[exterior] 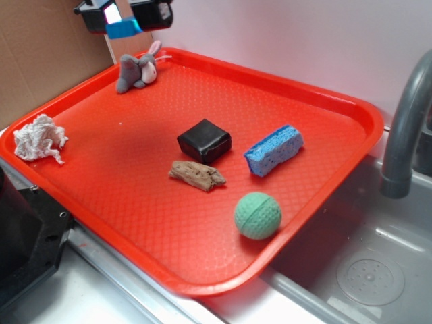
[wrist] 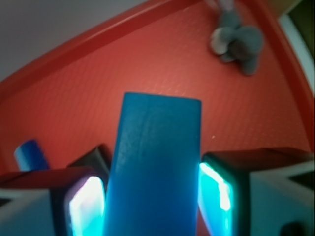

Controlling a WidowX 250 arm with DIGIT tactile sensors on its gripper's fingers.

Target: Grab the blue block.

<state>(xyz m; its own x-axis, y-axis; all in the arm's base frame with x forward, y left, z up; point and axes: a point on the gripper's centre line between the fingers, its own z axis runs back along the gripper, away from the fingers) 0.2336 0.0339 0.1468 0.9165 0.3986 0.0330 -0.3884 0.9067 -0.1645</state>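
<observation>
The blue block (wrist: 155, 167), smooth, bright and sharp-edged, hangs lifted clear above the tray's far corner, pinched on both sides and tilted slightly, one end poking out.

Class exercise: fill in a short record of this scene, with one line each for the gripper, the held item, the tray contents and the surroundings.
gripper: gripper raised above tray's far left corner, shut on blue block
tray: red tray
on tray: stuffed rabbit, black cube, sponge, wood piece, green ball, crumpled paper
beside tray: sink, faucet
</observation>
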